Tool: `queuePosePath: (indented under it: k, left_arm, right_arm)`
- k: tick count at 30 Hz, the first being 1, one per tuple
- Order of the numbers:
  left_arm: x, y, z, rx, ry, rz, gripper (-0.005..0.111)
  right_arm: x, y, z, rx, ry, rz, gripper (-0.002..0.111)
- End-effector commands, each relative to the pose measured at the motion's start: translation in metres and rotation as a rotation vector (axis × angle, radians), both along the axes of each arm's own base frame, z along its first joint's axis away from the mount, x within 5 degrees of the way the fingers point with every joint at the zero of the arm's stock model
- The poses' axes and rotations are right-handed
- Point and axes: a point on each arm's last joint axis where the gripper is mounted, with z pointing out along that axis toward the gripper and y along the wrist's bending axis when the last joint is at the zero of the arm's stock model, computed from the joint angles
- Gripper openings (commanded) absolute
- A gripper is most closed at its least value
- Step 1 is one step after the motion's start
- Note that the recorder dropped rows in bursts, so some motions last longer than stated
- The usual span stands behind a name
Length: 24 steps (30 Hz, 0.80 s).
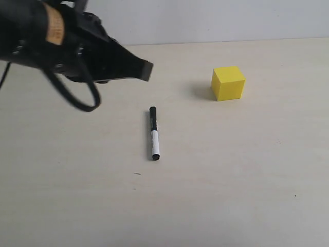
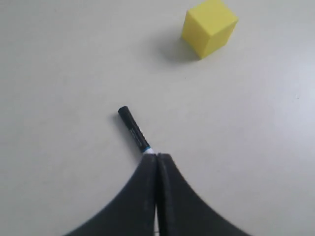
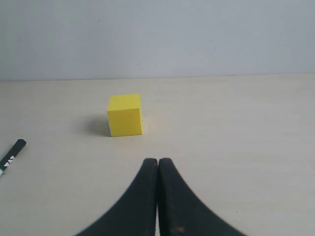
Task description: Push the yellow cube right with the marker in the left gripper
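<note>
The marker (image 1: 153,133) lies flat on the table, black cap toward the back, held by nothing. My left gripper (image 1: 146,70) hovers above the table at the upper left, behind and left of the marker, jaws shut and empty. In the left wrist view the shut gripper (image 2: 157,156) hides the marker's (image 2: 134,130) white barrel; only the black cap end shows past it. The yellow cube (image 1: 227,83) stands to the right of the marker, apart from it, and shows again as the cube (image 2: 209,27). My right gripper (image 3: 157,161) is shut and empty, facing the cube (image 3: 125,115), with the marker's tip (image 3: 11,156) at the edge.
The pale wooden table (image 1: 231,180) runs to a white wall at the back. A black cable loop (image 1: 82,100) hangs from the left arm above the table's left side.
</note>
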Motion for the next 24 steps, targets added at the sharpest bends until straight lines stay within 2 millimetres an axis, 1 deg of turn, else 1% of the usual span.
queuePosePath:
  k: [1,3,5,8,11,16,24]
  left_arm:
    - [-0.035,0.033,0.014,-0.135,-0.162,-0.072,0.0]
    - [-0.052,0.05,0.019,-0.199,-0.229,-0.098,0.0]
    - [-0.069,0.066,0.018,-0.239,-0.264,-0.106,0.0]
    - [-0.087,0.089,0.012,-0.218,-0.266,-0.09,0.0]
    - [-0.098,0.105,0.011,-0.215,-0.273,-0.073,0.0]
    - [-0.109,0.117,0.019,-0.253,-0.312,-0.063,0.0]
    - [-0.111,0.12,0.022,-0.266,-0.325,-0.063,0.0]
  right_arm:
    - [0.0,0.0,-0.001,-0.004,-0.006,-0.006,0.0]
    - [0.0,0.0,-0.001,-0.004,-0.006,-0.006,0.0]
    - [0.0,0.0,-0.001,-0.004,-0.006,-0.006,0.0]
    - [0.0,0.0,-0.001,-0.004,-0.006,-0.006,0.0]
    - [0.0,0.0,-0.001,-0.004,-0.006,-0.006,0.0]
    - [0.0,0.0,-0.001,-0.004,-0.006,-0.006,0.0]
    - [0.0,0.0,-0.001,-0.004,-0.006,-0.006,0.0]
